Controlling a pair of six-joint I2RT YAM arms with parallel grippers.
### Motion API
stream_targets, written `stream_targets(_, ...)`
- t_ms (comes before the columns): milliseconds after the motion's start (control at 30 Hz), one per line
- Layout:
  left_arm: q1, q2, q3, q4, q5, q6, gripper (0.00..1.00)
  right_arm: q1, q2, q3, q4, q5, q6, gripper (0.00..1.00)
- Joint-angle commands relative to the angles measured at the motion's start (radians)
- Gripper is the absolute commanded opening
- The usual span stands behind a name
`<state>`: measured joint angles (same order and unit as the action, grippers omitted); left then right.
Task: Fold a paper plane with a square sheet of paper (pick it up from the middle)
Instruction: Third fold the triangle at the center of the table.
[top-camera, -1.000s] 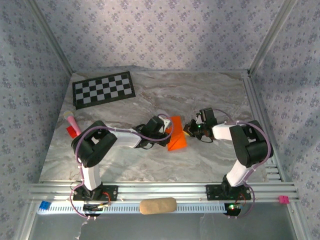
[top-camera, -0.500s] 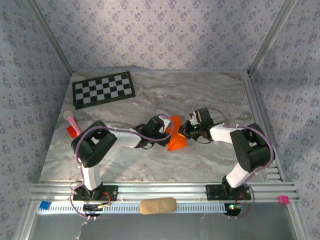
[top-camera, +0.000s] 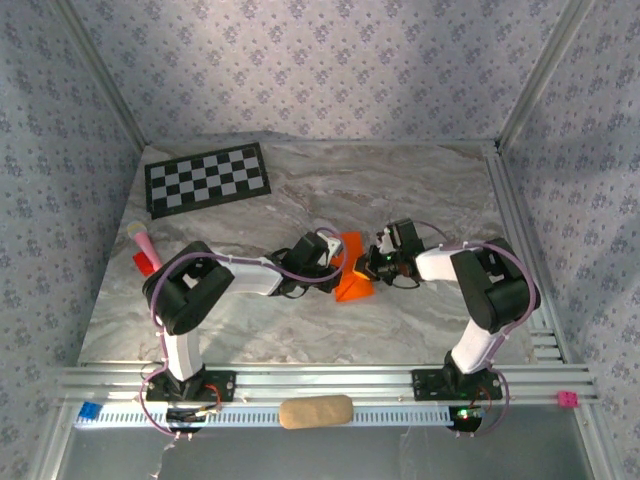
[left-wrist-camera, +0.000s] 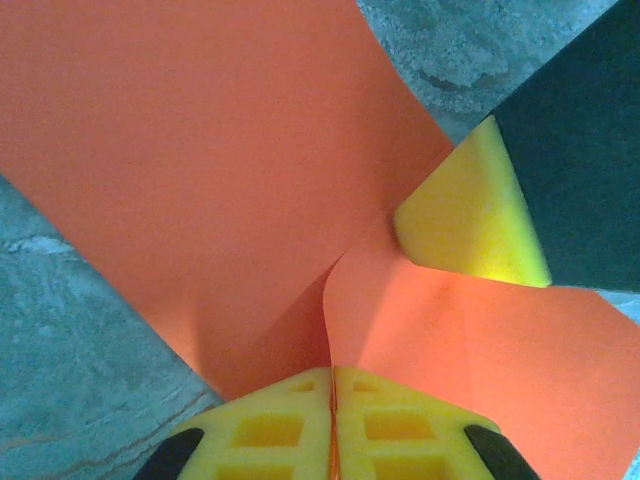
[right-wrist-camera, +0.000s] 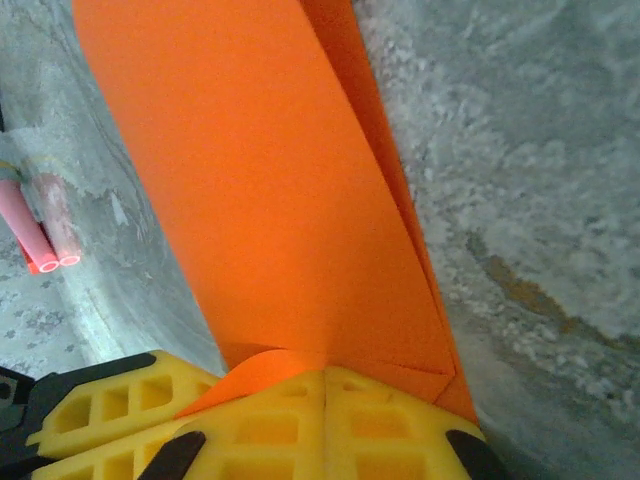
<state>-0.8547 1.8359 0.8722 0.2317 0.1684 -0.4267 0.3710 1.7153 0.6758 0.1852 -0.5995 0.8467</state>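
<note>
At the near edge a tan pad (top-camera: 315, 411) lies on the rail between the two bases. The left arm (top-camera: 190, 290) rises from its base to a bent elbow. Its forearm lies low and goes to the right, toward the middle of the counter (top-camera: 250, 330). The right arm (top-camera: 495, 290) mirrors this, with the elbow up over its base and the forearm low, pointing left. The two wrists meet head to head at the paper (top-camera: 352, 272), a creased orange shape in the middle of the counter.

The left fingers (left-wrist-camera: 332, 375) are closed together on the paper, where a crease runs into them. The right fingers (right-wrist-camera: 325, 378) are closed too, on the opposite edge, and a small flap curls over one of them. The paper rests on the counter.

Farther left lies a red and pink object (top-camera: 145, 250), and at the far left corner a checkerboard (top-camera: 208, 178).
</note>
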Motion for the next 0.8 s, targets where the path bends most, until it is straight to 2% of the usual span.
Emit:
stream_targets(0, 0.003, 0.013, 0.0, -0.084, -0.009, 0.011, 0.11, -0.012, 0.027, -0.022, -0.056, 0.061, -0.025, 0.03)
stream_targets(167, 0.005, -0.026, 0.016, -0.113, -0.012, -0.02, 0.21, -0.019, 0.024, -0.046, -0.059, 0.074, -0.026, 0.02)
stream_targets(367, 0.03, -0.117, 0.062, -0.237, -0.049, -0.09, 0.35, -0.014, 0.021, -0.044, -0.058, 0.076, -0.026, 0.02)
stream_targets(467, 0.046, -0.154, 0.055, -0.269, -0.046, -0.145, 0.38, -0.013, 0.02, -0.044, -0.056, 0.083, -0.024, 0.02)
stream_targets(600, 0.046, -0.195, 0.045, -0.244, 0.042, -0.209, 0.34, -0.009, 0.018, -0.044, -0.058, 0.089, -0.021, 0.02)
stream_targets(667, 0.044, -0.194, 0.05, -0.21, 0.13, -0.242, 0.26, -0.009, 0.017, -0.044, -0.058, 0.09, -0.019, 0.02)
stream_targets(700, 0.04, -0.184, 0.066, -0.204, 0.178, -0.256, 0.19, -0.009, 0.015, -0.045, -0.058, 0.092, -0.019, 0.02)
stream_targets(767, 0.022, -0.159, 0.108, -0.223, 0.241, -0.263, 0.15, -0.009, 0.014, -0.044, -0.059, 0.093, -0.019, 0.02)
